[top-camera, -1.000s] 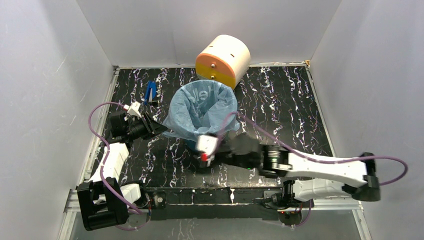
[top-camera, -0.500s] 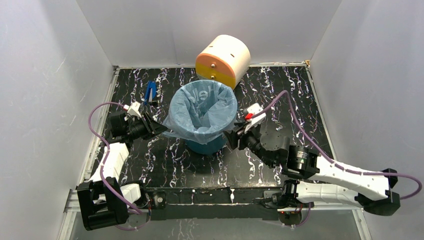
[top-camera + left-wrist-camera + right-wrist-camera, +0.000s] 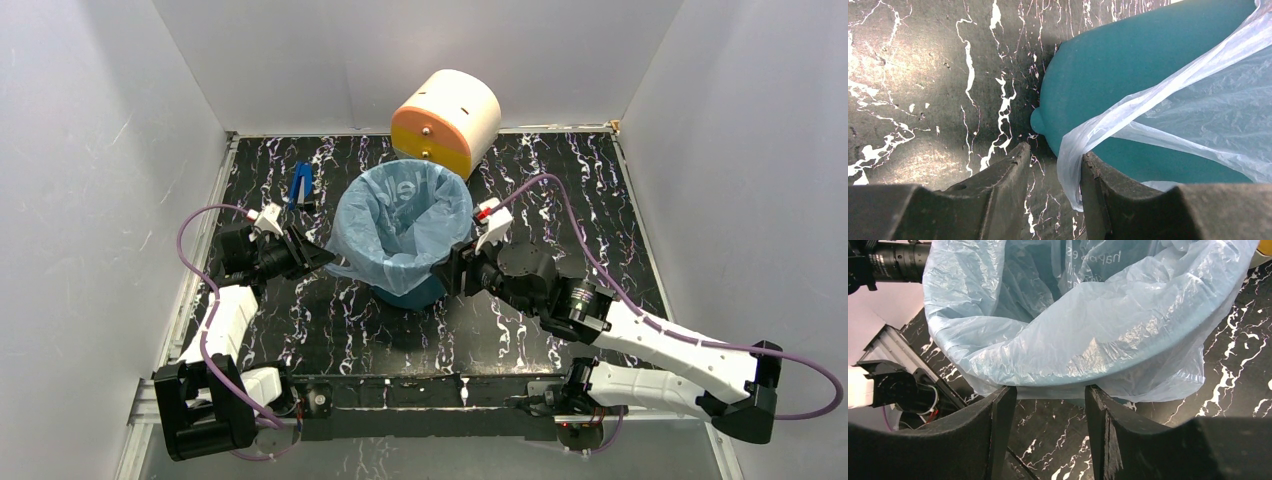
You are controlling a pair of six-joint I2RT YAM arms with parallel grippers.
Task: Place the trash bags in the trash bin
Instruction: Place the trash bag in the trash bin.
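Light-blue plastic trash bag (image 3: 405, 212) is sitting in the teal trash bin (image 3: 412, 292), edges draped over the rim. Left gripper (image 3: 1052, 156) has its jaws apart, with a loose flap of bag hanging between them, not pinched. Right gripper (image 3: 1048, 394) is spread too, just under the overhang on the opposite side.

A cream-and-orange cylindrical drum (image 3: 446, 122) sits tilted at the far edge of the black, white-veined worktop (image 3: 560, 190). A small blue object (image 3: 300, 184) lies far-left.
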